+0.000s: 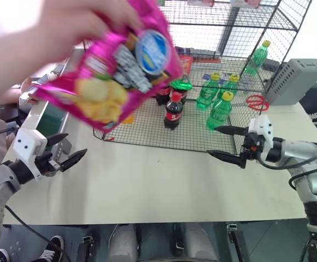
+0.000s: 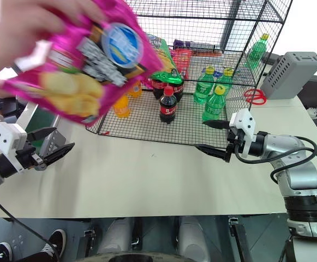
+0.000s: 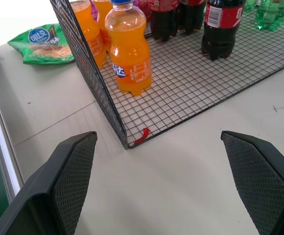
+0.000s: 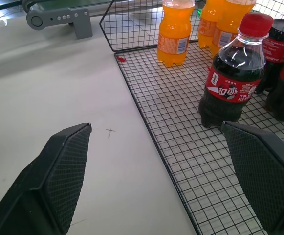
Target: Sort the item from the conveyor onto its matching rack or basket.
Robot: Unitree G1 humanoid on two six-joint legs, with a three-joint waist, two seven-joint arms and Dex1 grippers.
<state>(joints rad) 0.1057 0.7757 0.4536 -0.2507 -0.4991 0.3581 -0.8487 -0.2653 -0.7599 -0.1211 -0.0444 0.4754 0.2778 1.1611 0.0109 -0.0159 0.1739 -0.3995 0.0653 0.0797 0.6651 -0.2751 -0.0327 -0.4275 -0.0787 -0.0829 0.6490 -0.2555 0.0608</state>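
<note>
Both black two-fingered grippers hover over the near pale tabletop (image 1: 163, 185), left gripper (image 1: 65, 155) and right gripper (image 1: 223, 143) each with jaws spread wide, holding nothing. Above the left side, a person's hand (image 1: 76, 24) holds the crinkly magenta-pink chip bag (image 1: 117, 68) in the air, over the dark-green conveyor belt (image 1: 49, 123). Beyond stands the black wire-mesh rack (image 1: 213, 98) stocked with cola, orange and green soda bottles

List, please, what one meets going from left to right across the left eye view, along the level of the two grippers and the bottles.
left gripper → pink chip bag held by a person's hand → cola bottle → green bottle → right gripper → grey box
</note>
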